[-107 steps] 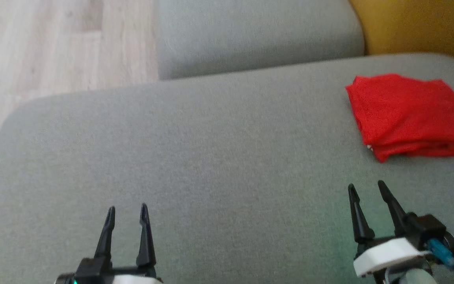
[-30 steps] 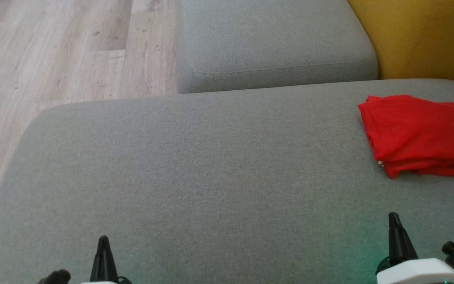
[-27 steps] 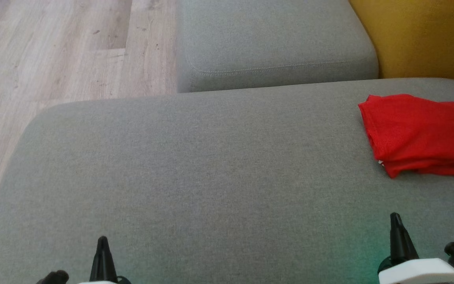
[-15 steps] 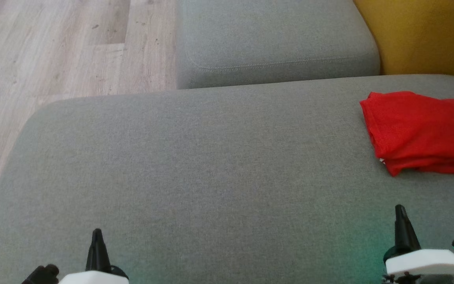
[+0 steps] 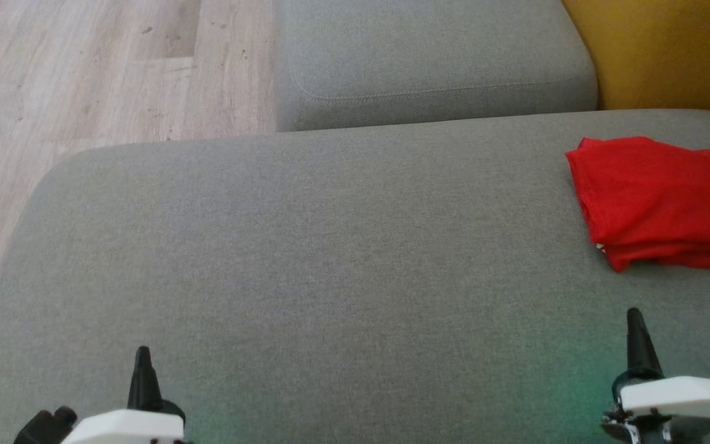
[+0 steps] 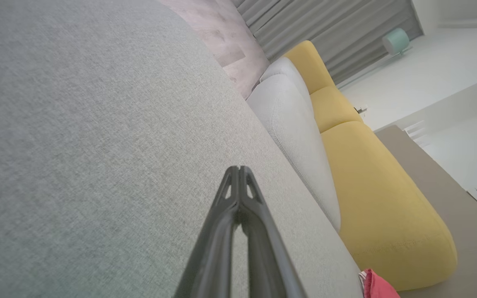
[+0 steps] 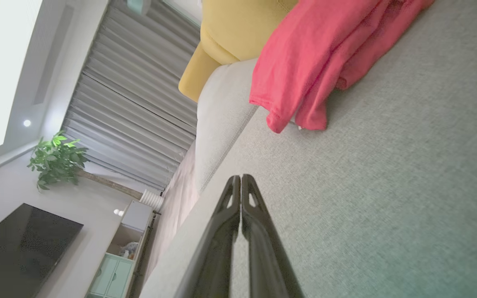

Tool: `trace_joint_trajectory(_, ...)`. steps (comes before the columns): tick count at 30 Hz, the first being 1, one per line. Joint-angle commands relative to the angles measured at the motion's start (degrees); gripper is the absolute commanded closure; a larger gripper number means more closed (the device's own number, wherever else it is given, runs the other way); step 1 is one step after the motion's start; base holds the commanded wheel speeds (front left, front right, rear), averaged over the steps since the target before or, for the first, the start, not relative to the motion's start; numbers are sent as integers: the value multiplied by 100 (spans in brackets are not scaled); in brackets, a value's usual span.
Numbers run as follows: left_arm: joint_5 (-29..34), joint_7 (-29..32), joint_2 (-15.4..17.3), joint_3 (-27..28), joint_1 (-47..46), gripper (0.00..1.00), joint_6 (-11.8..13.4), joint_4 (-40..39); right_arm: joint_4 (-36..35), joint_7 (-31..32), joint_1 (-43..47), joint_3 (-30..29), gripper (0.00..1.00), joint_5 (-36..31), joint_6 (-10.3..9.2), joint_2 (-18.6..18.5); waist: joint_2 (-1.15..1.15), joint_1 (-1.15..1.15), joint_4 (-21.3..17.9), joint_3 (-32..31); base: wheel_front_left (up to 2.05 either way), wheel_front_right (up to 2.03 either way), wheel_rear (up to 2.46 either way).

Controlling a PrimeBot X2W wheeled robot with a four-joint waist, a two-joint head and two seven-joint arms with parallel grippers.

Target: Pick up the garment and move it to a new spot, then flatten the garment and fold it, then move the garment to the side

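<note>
The garment (image 5: 660, 200) is a red cloth folded into a thick rectangle, lying at the right end of the grey sofa cushion (image 5: 330, 259). Its folded edges hang loose in the right wrist view, garment (image 7: 317, 66). My right gripper (image 5: 636, 320) hovers near the cushion's front right, well short of the garment, its fingers pressed together with nothing between them, right gripper (image 7: 241, 179). At the front left my left gripper (image 5: 142, 357) is also shut and empty, left gripper (image 6: 238, 169). A corner of the garment (image 6: 377, 285) peeks in at the bottom of the left wrist view.
A second grey cushion (image 5: 429, 55) sits behind the main one. A yellow sofa part (image 5: 669, 49) rises at the back right. Wooden floor (image 5: 84, 68) lies to the left, beyond the cushion's rounded edge. A plant (image 7: 56, 159) and a dark screen (image 7: 19, 248) stand farther off.
The head view has shifted a little, so the cushion and garment sit slightly higher. Both grippers stay shut and low at the front; the garment lies where it was.
</note>
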Motion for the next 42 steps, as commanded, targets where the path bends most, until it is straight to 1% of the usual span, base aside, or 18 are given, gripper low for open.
trace_joint_trajectory(1,-118,20,40,203,-333,100,-67,-149,-219,54,-334,42,100,143,-3,-47,0,0,1,6,0,0,0)
trace_joint_trajectory(42,-2716,706,29,801,-914,100,-505,-79,-269,737,-888,-232,100,2991,-4,-53,0,0,21,303,0,0,0)
